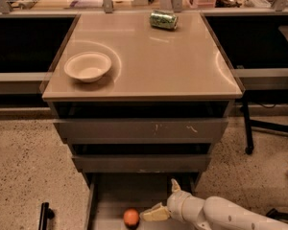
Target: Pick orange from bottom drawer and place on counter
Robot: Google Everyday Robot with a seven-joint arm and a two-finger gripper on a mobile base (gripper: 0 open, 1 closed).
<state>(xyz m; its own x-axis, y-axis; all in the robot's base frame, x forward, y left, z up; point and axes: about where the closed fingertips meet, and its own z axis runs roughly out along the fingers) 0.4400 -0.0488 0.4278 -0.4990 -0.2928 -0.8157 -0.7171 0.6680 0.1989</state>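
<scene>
arm (230,217): white, rounded, small dark dots | gripper (151,213): cream-yellow, low in bottom drawer (114,199)

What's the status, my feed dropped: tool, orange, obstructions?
Tool inside bottom drawer, just right of orange. Orange on drawer floor, not lifted. Nothing between them.

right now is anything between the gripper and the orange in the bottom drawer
Nothing visible. The cream gripper sits low inside the grey metal bottom drawer, close beside the small round orange, with only bare drawer floor between them.
</scene>
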